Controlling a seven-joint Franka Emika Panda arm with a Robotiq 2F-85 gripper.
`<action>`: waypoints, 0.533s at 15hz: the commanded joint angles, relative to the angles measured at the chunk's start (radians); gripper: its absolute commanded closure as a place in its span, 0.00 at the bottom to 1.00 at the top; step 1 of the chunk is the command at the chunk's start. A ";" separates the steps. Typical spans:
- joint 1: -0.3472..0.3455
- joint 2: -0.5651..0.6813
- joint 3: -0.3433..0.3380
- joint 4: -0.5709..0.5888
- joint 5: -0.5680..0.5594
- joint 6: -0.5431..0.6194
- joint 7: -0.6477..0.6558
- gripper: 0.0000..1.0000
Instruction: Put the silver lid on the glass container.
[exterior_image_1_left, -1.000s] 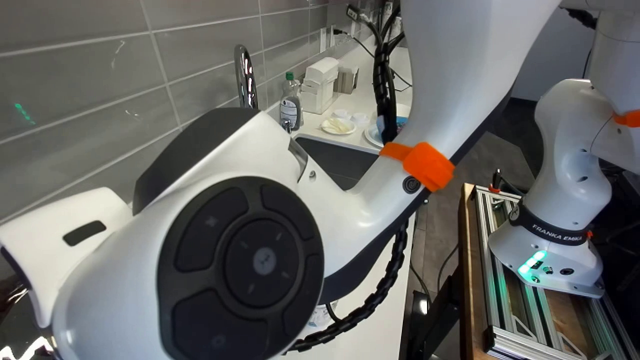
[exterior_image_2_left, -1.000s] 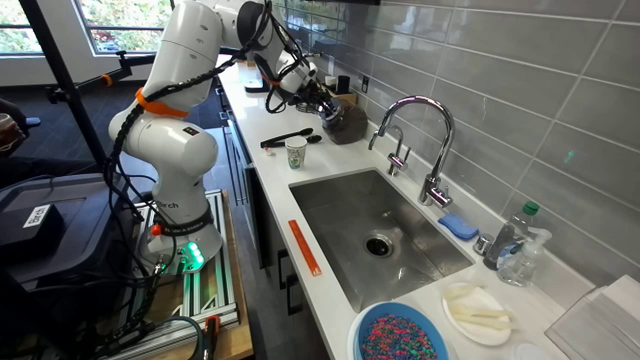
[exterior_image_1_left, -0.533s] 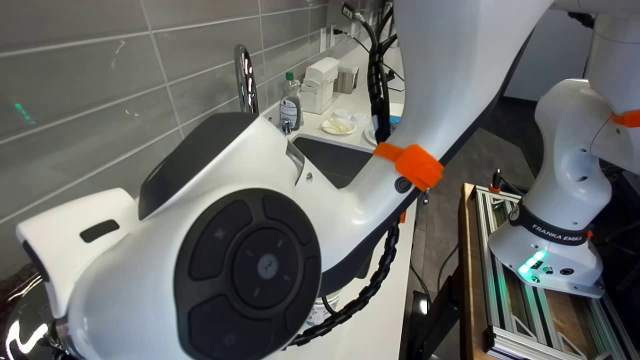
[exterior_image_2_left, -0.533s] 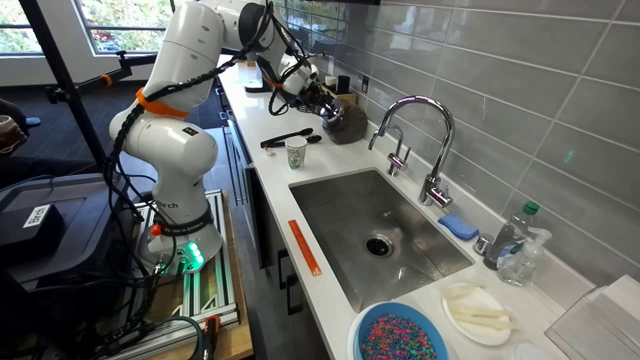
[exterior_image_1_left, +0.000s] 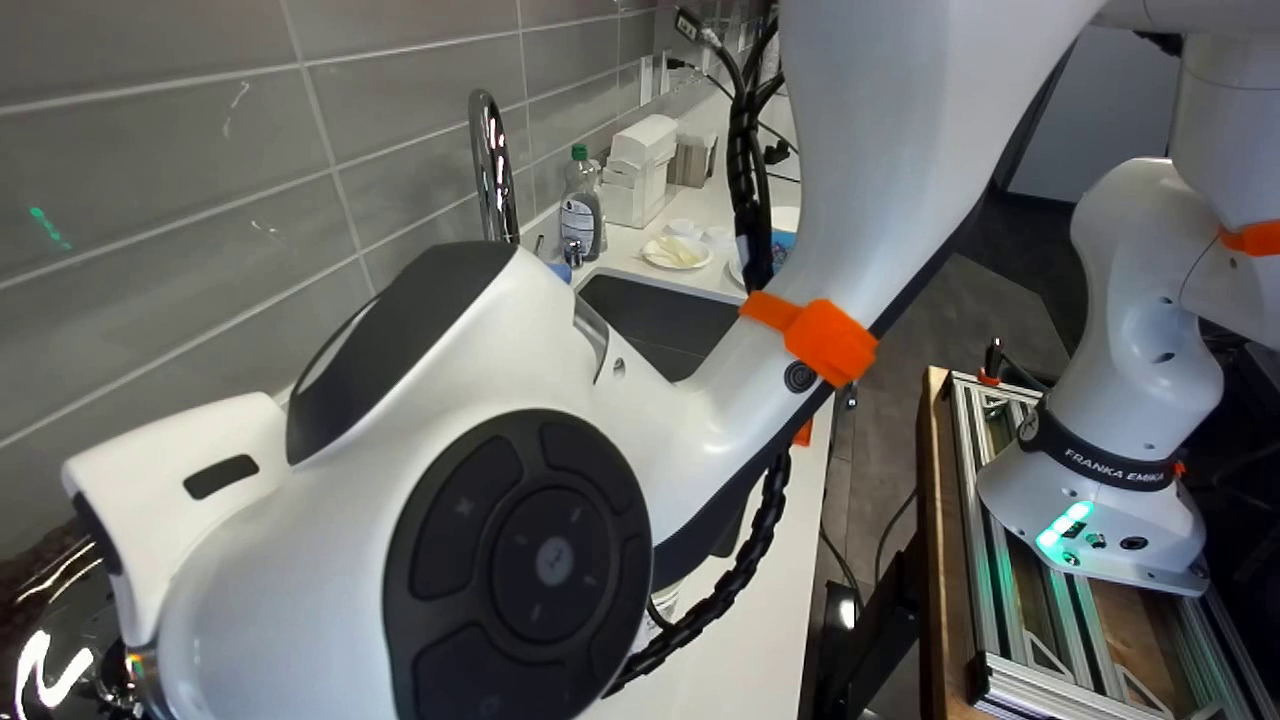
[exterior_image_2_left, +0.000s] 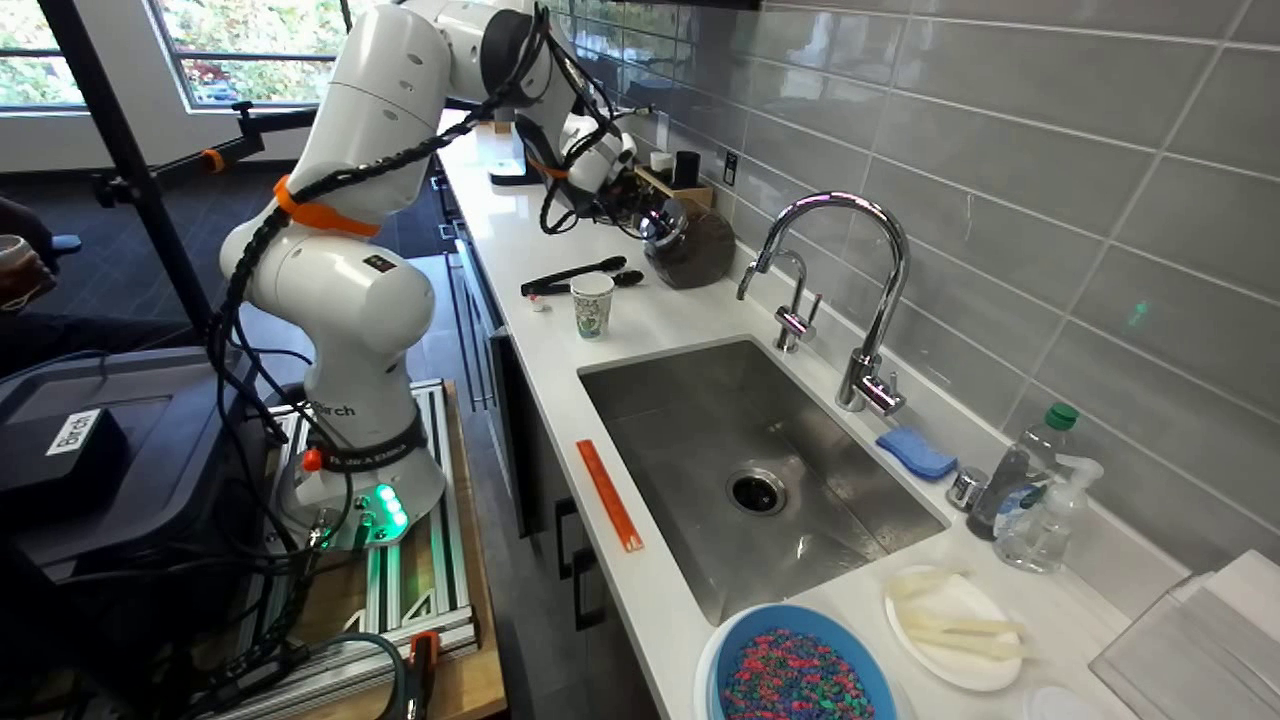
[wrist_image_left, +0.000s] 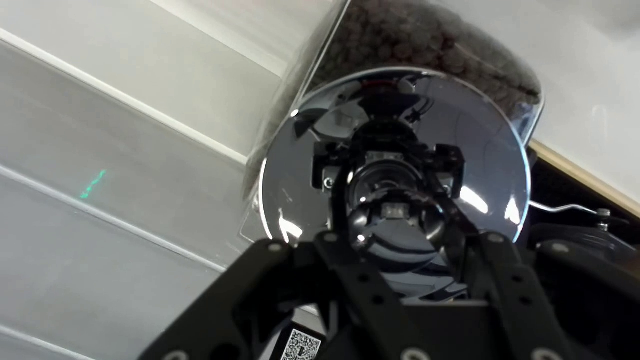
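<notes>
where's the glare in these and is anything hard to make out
Wrist view: white patches and mirror reflections on the silver lid; in an exterior view, a bright streak on the same lid; in an exterior view, glints in the sink, and the glass container dark with little detail.

White glare streaks the silver lid (wrist_image_left: 385, 172).

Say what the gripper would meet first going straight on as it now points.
Beyond the silver lid it holds, the gripper would probably first meet the glass container, partly hidden by that lid; depth is unclear.
</notes>
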 joint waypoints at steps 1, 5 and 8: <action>-0.016 0.013 0.028 0.000 -0.052 -0.029 0.065 0.79; -0.025 0.023 0.035 0.011 -0.072 -0.032 0.091 0.79; -0.038 0.031 0.047 0.019 -0.064 -0.023 0.079 0.79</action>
